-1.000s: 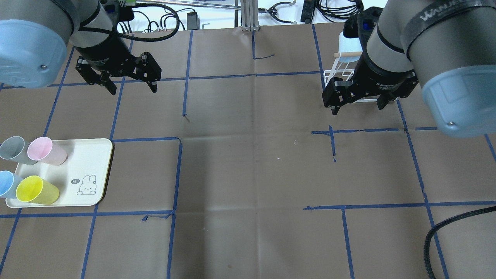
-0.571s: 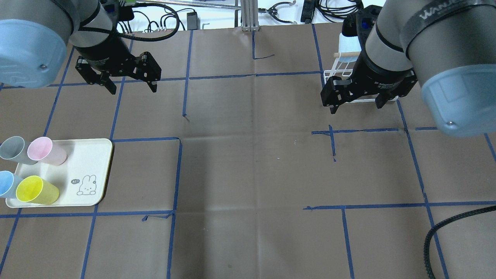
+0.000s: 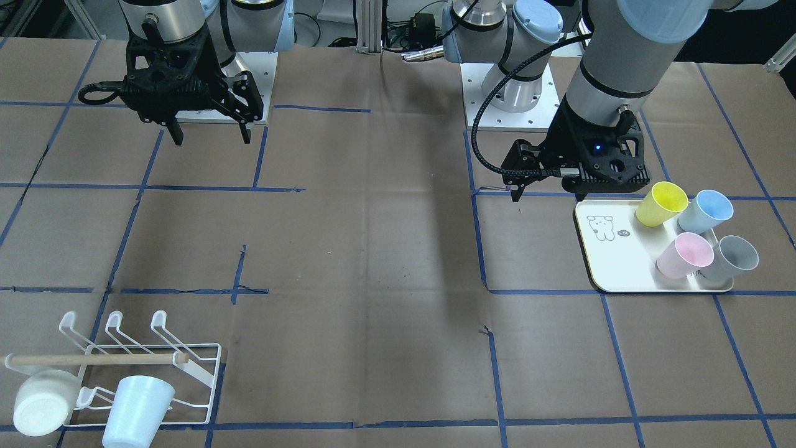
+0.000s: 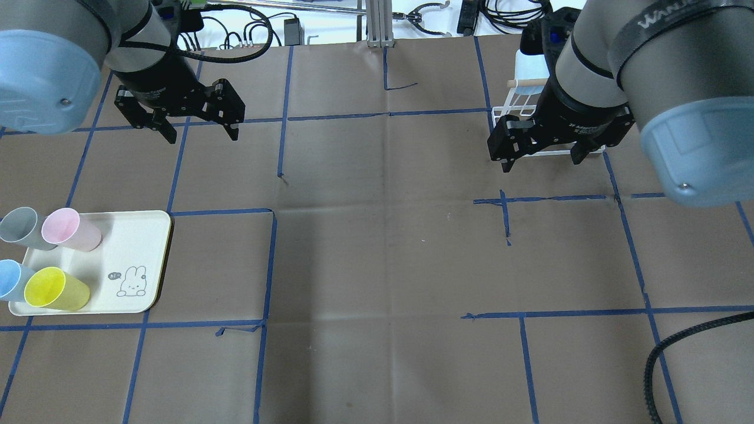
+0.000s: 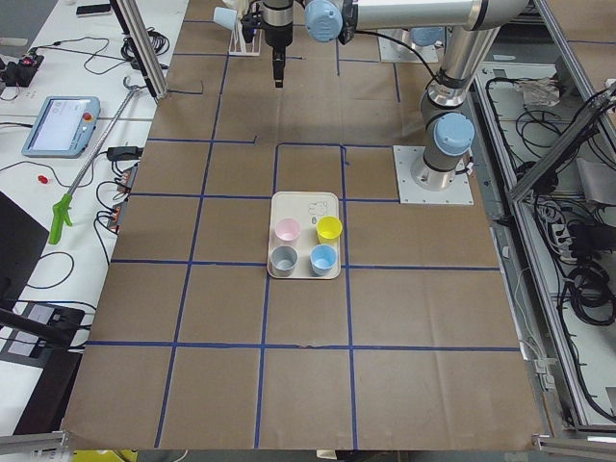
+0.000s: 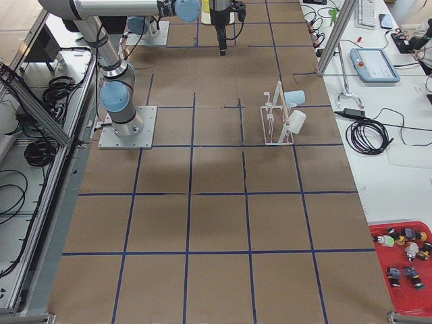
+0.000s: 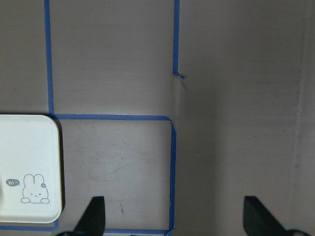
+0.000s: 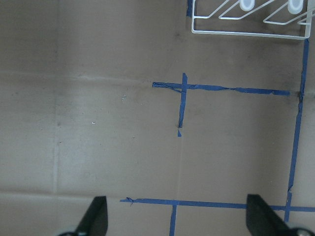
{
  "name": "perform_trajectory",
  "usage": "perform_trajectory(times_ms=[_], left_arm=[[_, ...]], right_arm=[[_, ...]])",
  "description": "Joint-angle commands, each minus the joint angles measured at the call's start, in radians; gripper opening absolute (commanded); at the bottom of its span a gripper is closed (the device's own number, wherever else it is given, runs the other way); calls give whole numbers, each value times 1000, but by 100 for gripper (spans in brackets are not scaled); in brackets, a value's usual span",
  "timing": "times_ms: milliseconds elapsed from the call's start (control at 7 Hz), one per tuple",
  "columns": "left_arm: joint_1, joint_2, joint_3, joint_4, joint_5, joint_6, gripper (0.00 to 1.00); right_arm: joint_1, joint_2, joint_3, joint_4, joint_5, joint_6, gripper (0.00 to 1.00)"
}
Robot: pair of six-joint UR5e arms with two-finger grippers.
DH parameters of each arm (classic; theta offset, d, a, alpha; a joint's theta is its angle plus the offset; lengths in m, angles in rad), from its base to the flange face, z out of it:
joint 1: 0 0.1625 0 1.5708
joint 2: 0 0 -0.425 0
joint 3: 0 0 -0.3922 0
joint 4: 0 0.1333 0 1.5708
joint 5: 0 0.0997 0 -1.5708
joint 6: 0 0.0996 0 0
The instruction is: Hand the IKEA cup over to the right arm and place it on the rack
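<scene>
1. Hanging above the bare counter [image 4: 377, 265], the left claw [image 4: 203, 136] has its fingers spread wide and holds nothing.
2. Its wrist view shows brown paper and blue tape below it, with only a corner of the tray [image 7: 29, 147] at the lower left. The claw is therefore near the tray but not over it.
3. The right claw [image 4: 542, 164] is also spread and empty. It hangs over bare counter, and its wrist view shows the rack's edge [image 8: 246, 33] at the top.
4. Four cups stand mouth up on the tray [image 4: 135, 235], on the robot's left side: yellow [image 4: 50, 288], blue [image 4: 12, 280], pink [image 4: 68, 228] and grey [image 4: 20, 227].
5. They sit close together in a two-by-two cluster at one end of the tray. The bunny drawing [image 4: 131, 281] is on the bare end.
6. Neither claw touches any cup.
7. The rack [image 3: 198, 375] stands on the robot's right side, well apart from the tray, with a dowel [image 3: 93, 359] lying across it.
8. It already carries a white cup [image 3: 38, 404] and a pale blue cup [image 3: 137, 410], both tipped outward on prongs along one side.
9. The three prongs on the other side [image 3: 163, 318] are bare.
</scene>
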Motion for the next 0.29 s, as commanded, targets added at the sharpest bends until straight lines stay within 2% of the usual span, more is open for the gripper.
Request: perform_trajectory(times_ms=[0, 143], left_arm=[[0, -1, 0, 0, 1, 0, 99], [0, 0, 0, 0, 1, 0, 99]], right_arm=[[0, 0, 0, 0, 2, 0, 100], [0, 2, 0, 0, 2, 0, 100]])
